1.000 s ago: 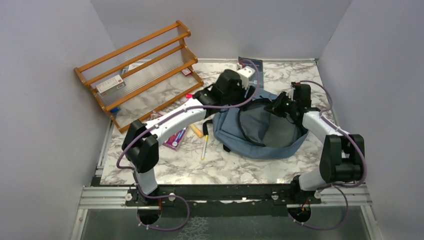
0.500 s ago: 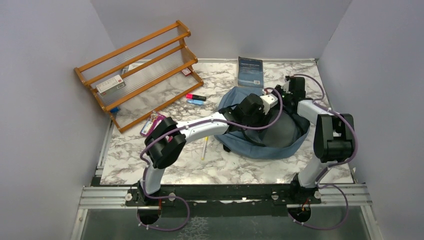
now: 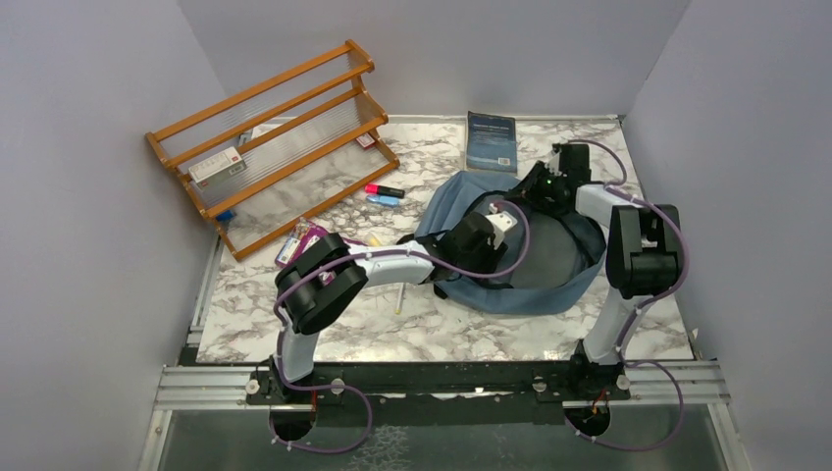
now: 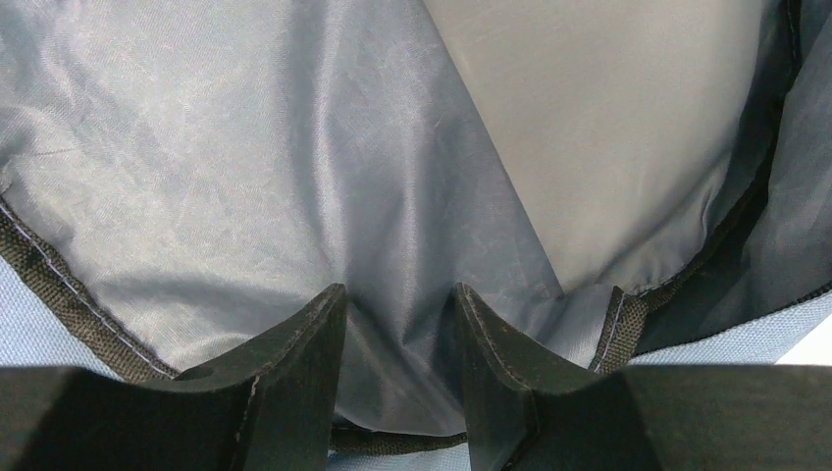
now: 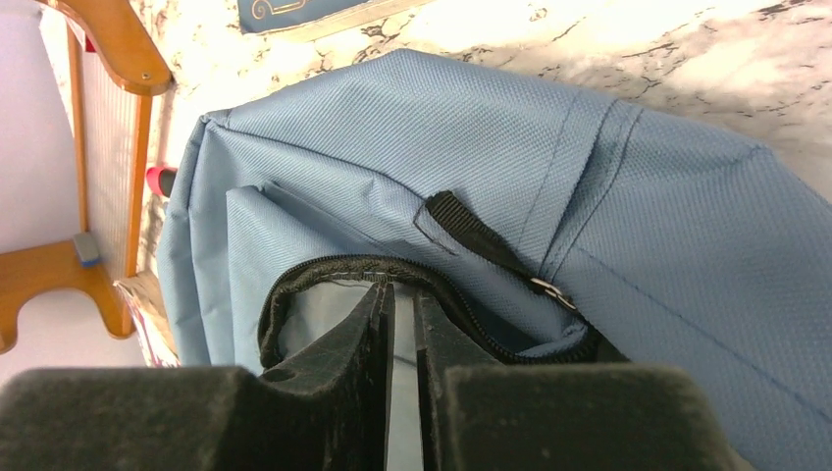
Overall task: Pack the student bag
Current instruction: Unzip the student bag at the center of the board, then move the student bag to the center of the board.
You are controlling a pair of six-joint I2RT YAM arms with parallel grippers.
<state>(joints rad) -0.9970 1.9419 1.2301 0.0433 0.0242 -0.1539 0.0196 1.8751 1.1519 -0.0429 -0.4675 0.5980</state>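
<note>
- Left gripper (image 4: pixel 397 294): fingers parted, nothing between them, inside the student bag (image 3: pixel 535 294) over the pale lining.
- Right gripper (image 5: pixel 402 294): pinched on the bag's zipper rim at its 1 o'clock edge, holding the mouth up.
- Bag lies right of centre on the marble table (image 3: pixel 442 329).
- Step, as I read it: between loads. Next, the left arm must come out for the markers (image 3: pixel 385 190) at the bag's 10 o'clock or the book (image 3: pixel 491 140) at 12.
- Wooden rack (image 3: pixel 275 137) far off at 10 o'clock; grey walls (image 3: pixel 98 196) all round.

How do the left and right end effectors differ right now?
The left end effector has its jaws apart, over the lining inside the student bag; the right end effector has its jaws pinched on the bag's zippered rim. The left reaches in from the near left, the right holds the far edge. Both are at the bag's opening.
</note>
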